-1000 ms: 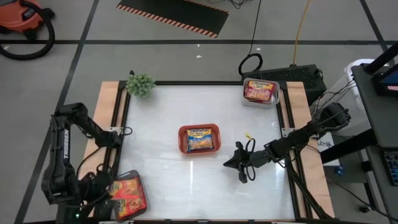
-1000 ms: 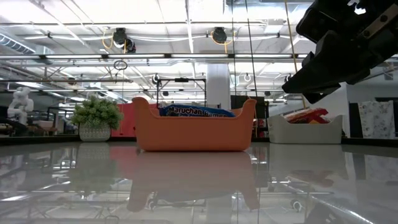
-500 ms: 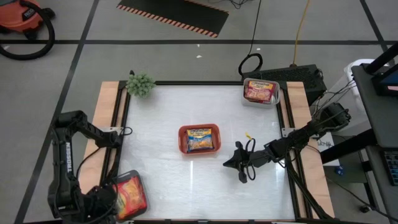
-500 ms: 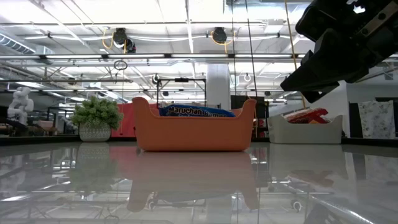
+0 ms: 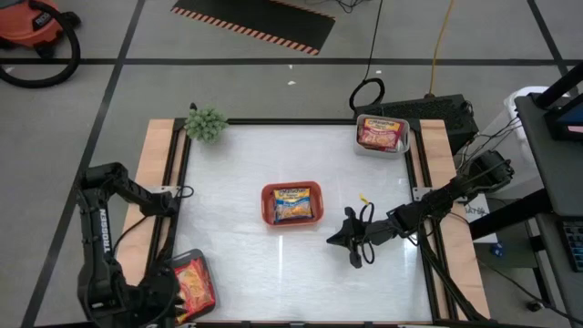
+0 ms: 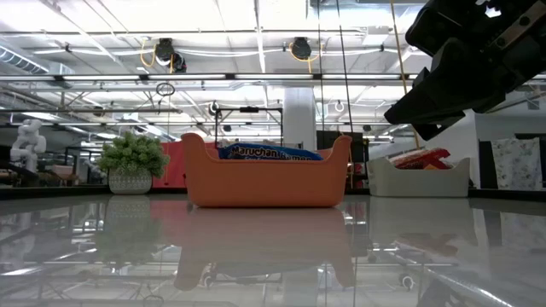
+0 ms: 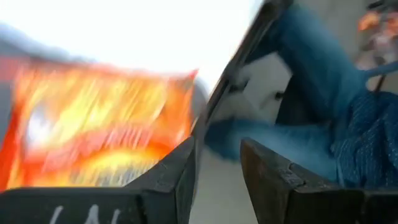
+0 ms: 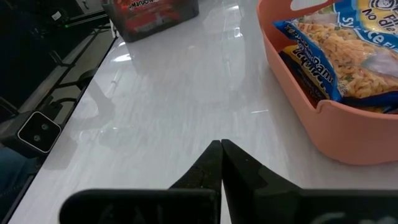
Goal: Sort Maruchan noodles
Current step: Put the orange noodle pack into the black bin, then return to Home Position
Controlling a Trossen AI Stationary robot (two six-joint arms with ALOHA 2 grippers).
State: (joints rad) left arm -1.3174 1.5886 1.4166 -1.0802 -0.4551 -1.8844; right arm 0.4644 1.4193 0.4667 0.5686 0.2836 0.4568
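Observation:
Blue-yellow Maruchan packets (image 5: 292,204) lie in the orange-red tray (image 5: 269,202) at the table's middle, also in the right wrist view (image 8: 339,59). Red-pink packets (image 5: 381,133) lie in the grey tray at the far right. Orange-yellow packets (image 5: 193,282) lie in a dark tray at the near left corner and show blurred in the left wrist view (image 7: 93,130). My left gripper (image 5: 171,295) hovers at that tray's near left side, open and empty (image 7: 217,165). My right gripper (image 5: 339,239) is shut and empty, right of the orange-red tray (image 8: 221,149).
A small potted plant (image 5: 206,122) stands at the far left corner. The white tabletop (image 5: 237,173) has a dark frame around it. Cables hang along my right arm (image 5: 364,219). A person's blue trouser legs (image 7: 311,118) show beyond the table's near left corner.
My left arm has drawn back toward the table's near edge, and its gripper has gone a little that way beside the dark tray. The packets and trays have not moved.

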